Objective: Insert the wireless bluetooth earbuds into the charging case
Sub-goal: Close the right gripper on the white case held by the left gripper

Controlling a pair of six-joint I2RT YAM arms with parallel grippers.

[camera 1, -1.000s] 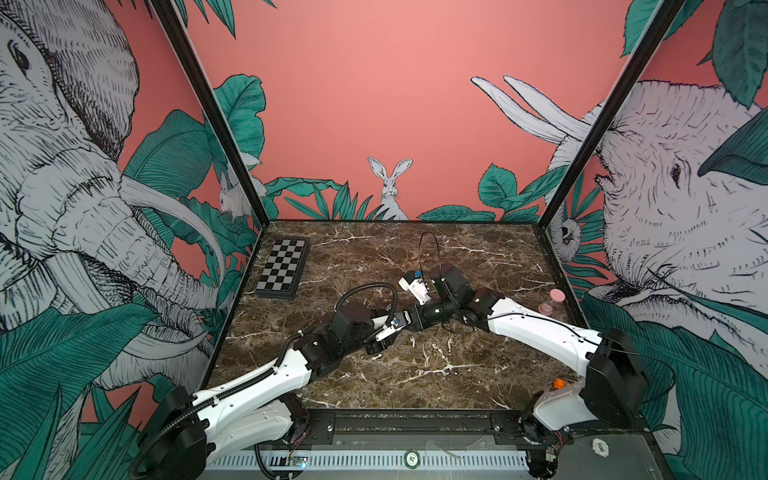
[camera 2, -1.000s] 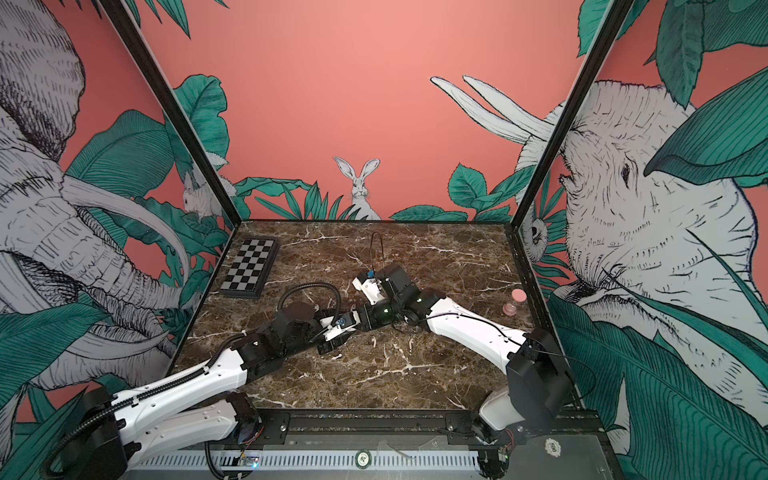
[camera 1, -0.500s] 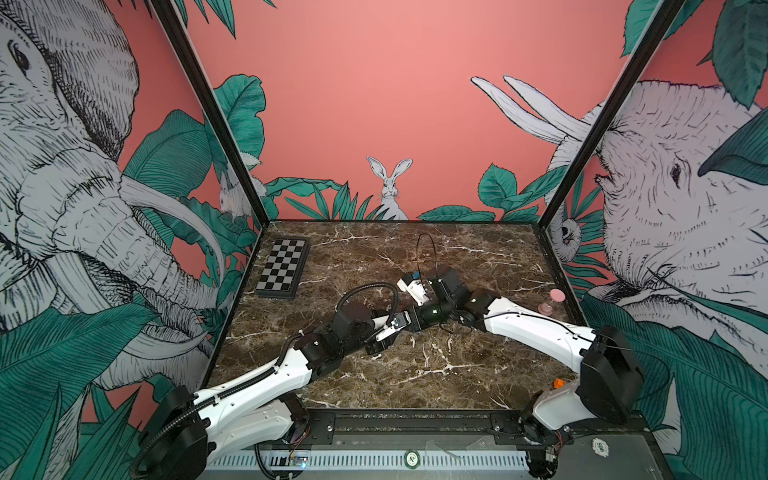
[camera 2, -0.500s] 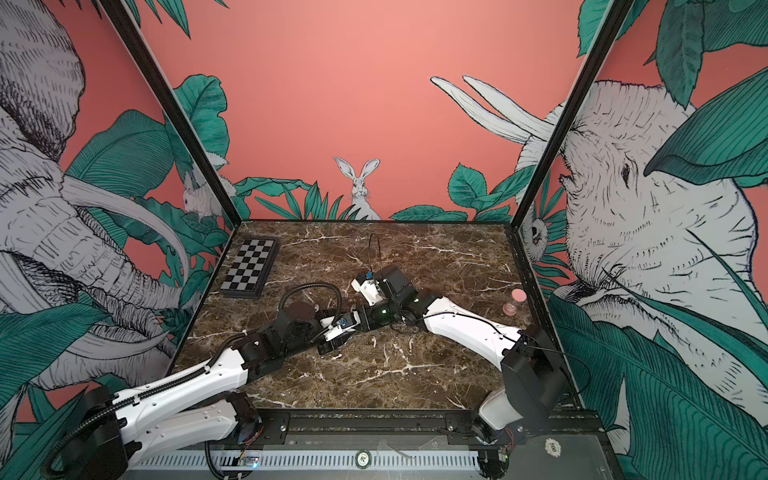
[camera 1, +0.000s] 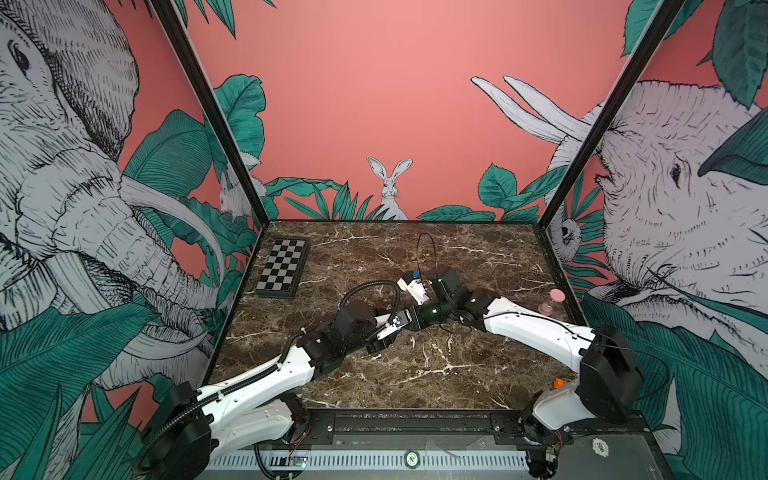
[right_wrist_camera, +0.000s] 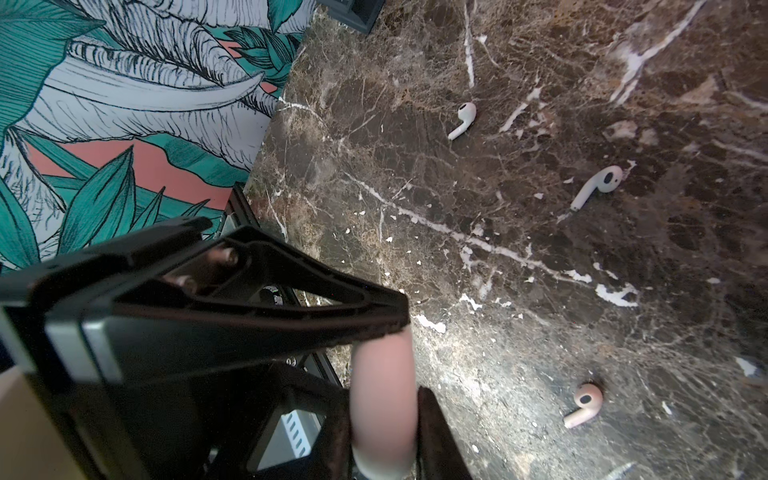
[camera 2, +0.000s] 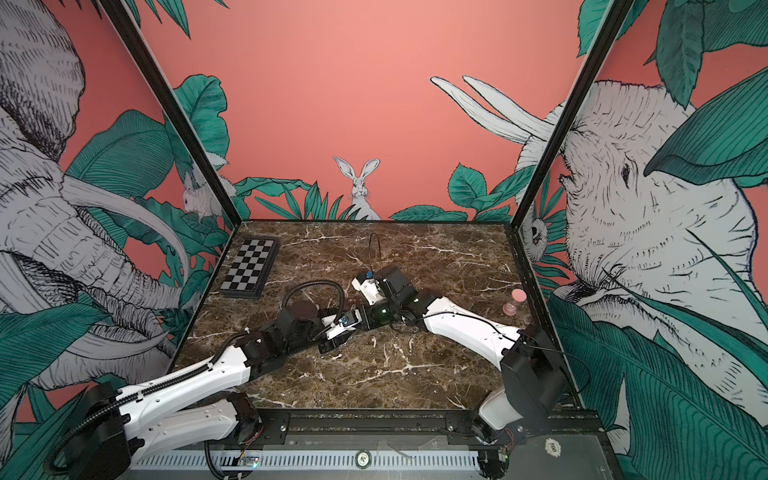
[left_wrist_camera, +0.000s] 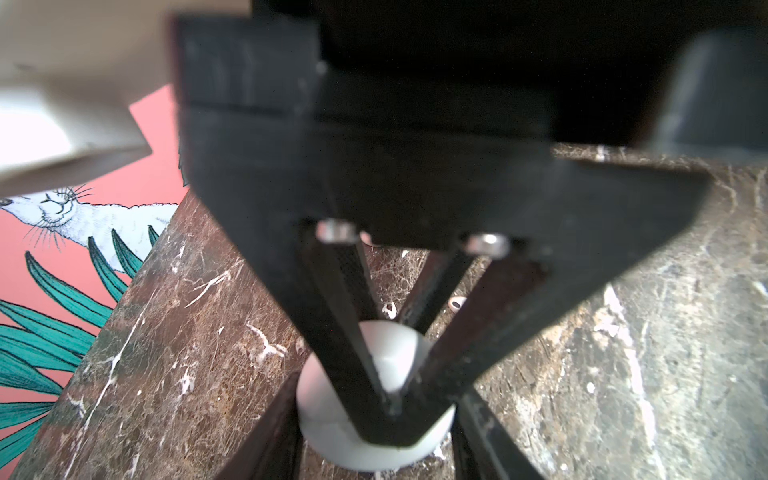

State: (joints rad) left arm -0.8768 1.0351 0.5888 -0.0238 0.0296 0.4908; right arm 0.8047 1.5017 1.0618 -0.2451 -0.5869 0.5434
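The charging case (left_wrist_camera: 332, 428) is a round white puck low over the brown marble. My left gripper (left_wrist_camera: 376, 415) is shut on its sides. My right gripper (left_wrist_camera: 390, 405) reaches in from the opposite side, and its fingers meet in a narrow V on the case's raised pale part (right_wrist_camera: 382, 386), so it is shut on it too. Two white earbuds (right_wrist_camera: 463, 118) (right_wrist_camera: 598, 185) lie loose on the marble beyond the grippers, apart from each other. In both top views the two grippers (camera 1: 390, 334) (camera 1: 413, 323) meet at mid-table and hide the case.
A pink earbud (right_wrist_camera: 584, 405) lies on the marble nearer my right gripper. A pink hourglass (camera 1: 550, 301) stands by the right wall. A folded chessboard (camera 1: 282, 268) sits at the back left. Printed walls close in three sides.
My right gripper's fingers have closed in on the case, and the right arm has edged slightly left. My left arm has edged slightly right, and its grip has not changed.
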